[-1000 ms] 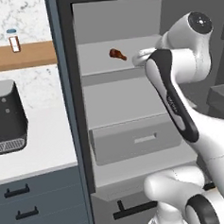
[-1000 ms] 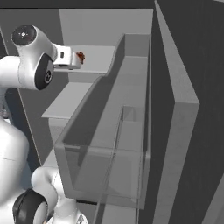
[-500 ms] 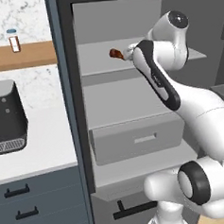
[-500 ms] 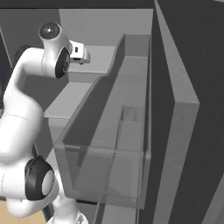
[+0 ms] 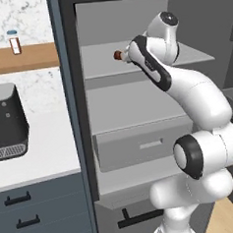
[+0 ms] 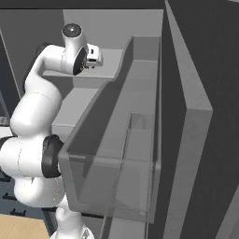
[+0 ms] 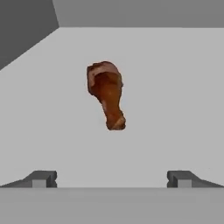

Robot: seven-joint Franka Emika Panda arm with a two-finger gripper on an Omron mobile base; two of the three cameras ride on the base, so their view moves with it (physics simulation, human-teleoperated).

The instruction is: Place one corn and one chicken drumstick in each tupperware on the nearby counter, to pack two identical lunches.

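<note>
A dark appliance (image 5: 6, 121) is sitting on the white worktop at the far left of the left base view. Above it, a wooden shelf (image 5: 20, 57) is running along the marble wall, and a small jar (image 5: 14, 42) with a pale lid is standing upright on it. A tall grey cabinet is standing open, with a grey shelf (image 5: 104, 57) up high and a closed drawer (image 5: 140, 146) lower down. Black handles (image 5: 17, 198) are showing on the blue-grey drawer fronts below.

chicken drumstick (image 7: 107, 93) on shelf (image 7: 175, 109), before claw (image 7: 112, 179)
</note>
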